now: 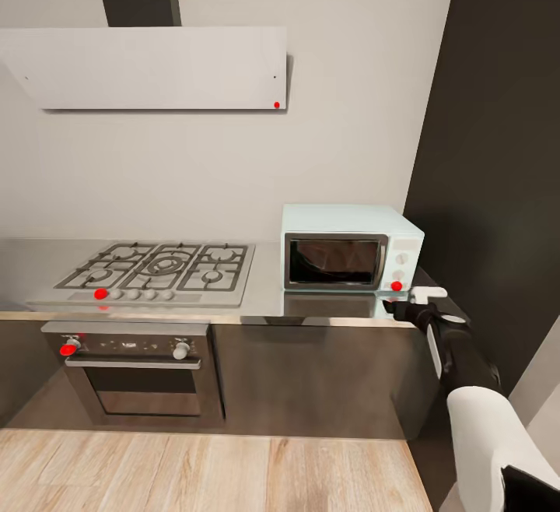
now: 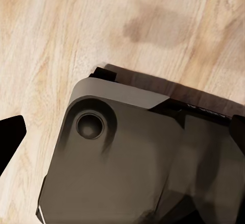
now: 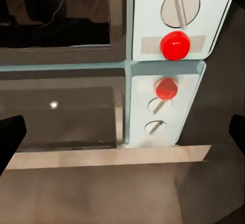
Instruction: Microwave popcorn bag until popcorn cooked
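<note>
Faced a pale grey kitchen wall (image 1: 218, 162) with a white extractor hood (image 1: 148, 67) above a gas hob (image 1: 159, 267) set in the steel countertop (image 1: 264, 294). Stood at that countertop's right end: the mint-white microwave (image 1: 350, 246), dark glass door shut, red light (image 3: 175, 45) low on its knob panel. Hovered just before that panel: the right gripper (image 1: 416, 302), fingers spread wide apart. Hung over wood floor (image 2: 61, 40): the left gripper (image 2: 125, 142), fingertip (image 2: 10, 132) dark at the edge, spacing impossible to tell.
</note>
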You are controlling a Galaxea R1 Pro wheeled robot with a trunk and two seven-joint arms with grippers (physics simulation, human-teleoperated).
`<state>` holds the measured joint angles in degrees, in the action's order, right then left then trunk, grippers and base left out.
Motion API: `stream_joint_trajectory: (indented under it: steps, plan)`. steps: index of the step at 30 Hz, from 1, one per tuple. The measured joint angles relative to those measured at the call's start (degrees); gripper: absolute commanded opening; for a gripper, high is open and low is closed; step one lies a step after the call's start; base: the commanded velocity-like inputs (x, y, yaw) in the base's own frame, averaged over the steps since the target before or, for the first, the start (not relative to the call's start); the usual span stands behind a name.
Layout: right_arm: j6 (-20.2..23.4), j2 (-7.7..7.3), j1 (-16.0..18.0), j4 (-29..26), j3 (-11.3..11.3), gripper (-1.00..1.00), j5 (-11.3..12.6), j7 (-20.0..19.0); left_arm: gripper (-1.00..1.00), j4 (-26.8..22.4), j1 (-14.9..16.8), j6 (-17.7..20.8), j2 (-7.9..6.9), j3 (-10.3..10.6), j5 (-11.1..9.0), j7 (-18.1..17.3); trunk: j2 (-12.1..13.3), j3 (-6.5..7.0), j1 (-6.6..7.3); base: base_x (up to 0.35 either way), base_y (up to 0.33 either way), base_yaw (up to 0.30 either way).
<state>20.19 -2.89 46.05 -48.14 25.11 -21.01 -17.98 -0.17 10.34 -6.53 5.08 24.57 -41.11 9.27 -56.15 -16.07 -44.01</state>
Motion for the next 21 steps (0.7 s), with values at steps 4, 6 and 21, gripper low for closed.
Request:
stream_joint_trajectory:
  steps: [4,6,21]
  plan:
    - [-0.1,-0.24,0.0,0.1,0.1,1.0,0.1,-0.2,1.0,-0.1,0.0,0.0,0.1,0.1,0.0,0.0,0.0,0.0,0.0,0.011,-0.005,0.0]
    - [-0.1,-0.31,0.0,0.1,0.1,1.0,0.1,-0.6,1.0,0.0,0.0,0.0,0.09,0.1,0.0,0.0,0.0,0.0,0.02,0.165,-0.118,0.0]
    - [-0.2,-0.3,0.0,0.1,2.1,1.0,0.6,-0.1,1.0,-0.1,0.0,0.0,0.07,0.1,0.0,0.0,0.0,0.0,0.0,0.08,-0.058,0.0]
